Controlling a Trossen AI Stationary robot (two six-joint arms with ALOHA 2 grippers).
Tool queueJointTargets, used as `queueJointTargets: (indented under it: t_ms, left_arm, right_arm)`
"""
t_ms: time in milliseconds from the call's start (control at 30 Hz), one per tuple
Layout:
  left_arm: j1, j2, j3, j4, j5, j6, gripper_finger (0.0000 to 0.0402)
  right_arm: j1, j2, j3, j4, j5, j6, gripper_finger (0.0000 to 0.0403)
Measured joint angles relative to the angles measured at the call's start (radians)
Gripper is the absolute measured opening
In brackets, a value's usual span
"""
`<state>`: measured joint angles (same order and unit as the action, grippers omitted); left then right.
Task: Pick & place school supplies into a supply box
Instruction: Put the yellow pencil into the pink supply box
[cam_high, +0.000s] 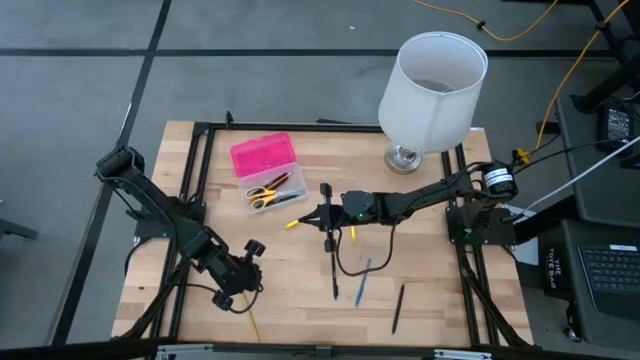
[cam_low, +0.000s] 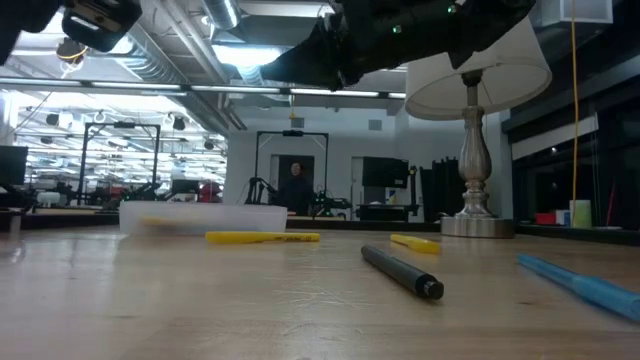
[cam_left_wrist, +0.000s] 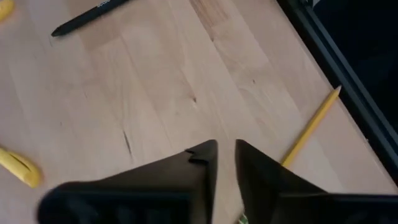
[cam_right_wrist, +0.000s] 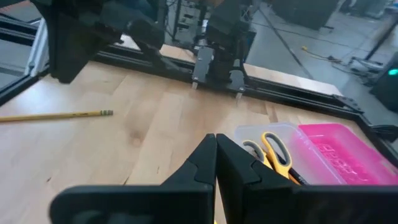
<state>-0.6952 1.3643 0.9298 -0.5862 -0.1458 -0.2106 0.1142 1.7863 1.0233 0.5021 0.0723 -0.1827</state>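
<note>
A pale wooden desk (cam_high: 300, 280) with a black frame stands on a grey floor, and a workshop with racks and ceiling lights shows beyond it in the low view. The supply box (cam_high: 268, 172) lies toward the back of the desk on the left arm's half, its hot-pink lid (cam_high: 263, 155) swung open behind the clear base (cam_right_wrist: 273, 152). Inside the base lie the scissors (cam_high: 268, 190) with yellow-orange handles and some thin dark pens. Just beside the box toward the middle, a short yellow piece (cam_high: 292, 225) lies on the wood. Farther forward lie a black pen (cam_high: 334, 272), a blue pen (cam_high: 362, 281) and another black pen (cam_high: 398, 307), well apart from the box. A yellow pencil (cam_high: 252, 321) lies near the front edge.

The right gripper (cam_high: 326, 218) reaches over the middle of the desk, near the box, its jaws clenched on nothing. The left gripper (cam_high: 240, 290) hangs near the front edge, just beside the yellow pencil, its jaws parted by a narrow gap with nothing between them. A white lampshade (cam_high: 432, 78) on a metal foot stands at the back on the right arm's side.
</note>
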Motion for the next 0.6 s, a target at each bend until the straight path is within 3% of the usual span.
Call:
queueJointTargets:
  t_ms: [300,433,600]
  left_arm:
    - [-0.042,0.032,0.000,0.010,-0.046,0.123,0.0160]
    - [-0.058,0.129,0.051,-0.027,0.014,0.089,0.0181]
    - [-0.075,0.280,0.179,-0.198,0.009,0.101,0.0184]
  right_arm:
    - [0.041,0.000,0.000,0.003,0.067,0.046,0.0011]
    - [0.047,0.000,0.000,0.004,0.069,0.071,0.0011]
    - [0.047,0.000,0.000,0.004,0.069,0.095,0.0011]
